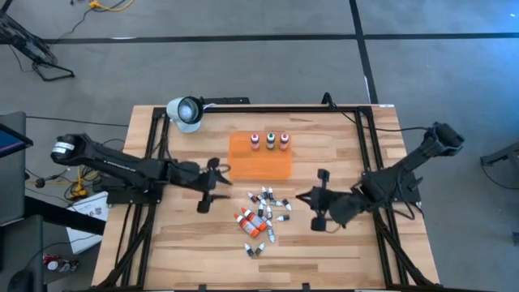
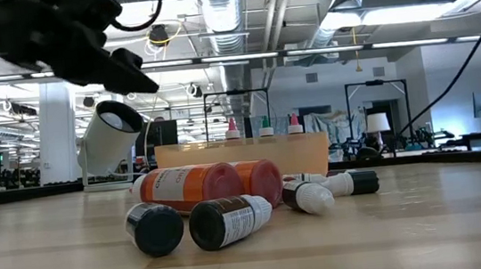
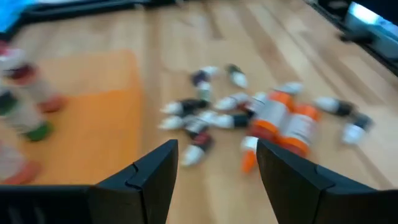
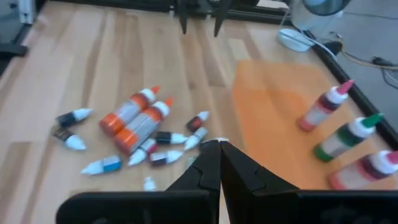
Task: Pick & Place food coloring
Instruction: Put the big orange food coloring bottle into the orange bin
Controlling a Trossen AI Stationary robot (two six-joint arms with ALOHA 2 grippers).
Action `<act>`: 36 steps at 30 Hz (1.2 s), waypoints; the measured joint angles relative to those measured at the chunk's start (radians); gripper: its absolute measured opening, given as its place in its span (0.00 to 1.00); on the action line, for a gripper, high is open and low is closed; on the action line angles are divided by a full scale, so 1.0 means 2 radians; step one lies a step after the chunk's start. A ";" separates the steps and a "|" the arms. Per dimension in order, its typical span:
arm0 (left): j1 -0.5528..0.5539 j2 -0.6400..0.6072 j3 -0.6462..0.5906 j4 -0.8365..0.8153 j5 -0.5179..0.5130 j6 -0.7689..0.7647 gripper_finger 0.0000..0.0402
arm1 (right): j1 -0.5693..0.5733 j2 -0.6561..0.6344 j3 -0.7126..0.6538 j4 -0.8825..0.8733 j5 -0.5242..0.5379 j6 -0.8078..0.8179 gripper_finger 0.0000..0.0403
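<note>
- Left hand (image 1: 212, 186): fingers half open, holding nothing, above the tabletop (image 1: 186, 243).
- Right hand (image 1: 319, 199): clenched shut, empty.
- Food coloring pile (image 1: 261, 217): lying loose between the two hands, two orange bottles (image 4: 134, 118) side by side among small vials.
- Three upright bottles (image 1: 270, 141): standing in a row on the orange tray (image 1: 259, 162), behind the pile.

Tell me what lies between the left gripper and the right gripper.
In the high view, the scattered food coloring bottles lie between the left gripper and the right gripper, on the table.
</note>
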 joint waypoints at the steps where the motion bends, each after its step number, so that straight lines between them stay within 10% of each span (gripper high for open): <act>1: -0.010 0.008 0.000 0.003 0.004 0.000 0.53 | 0.011 -0.001 -0.013 0.015 0.006 0.003 0.00; 21: -0.103 0.222 0.001 0.221 0.018 -0.010 0.53 | 0.134 0.031 -0.132 0.178 0.082 0.124 0.00; 36: -0.103 0.266 0.014 0.229 0.023 0.017 0.53 | 0.113 0.035 -0.145 0.186 0.084 0.120 0.00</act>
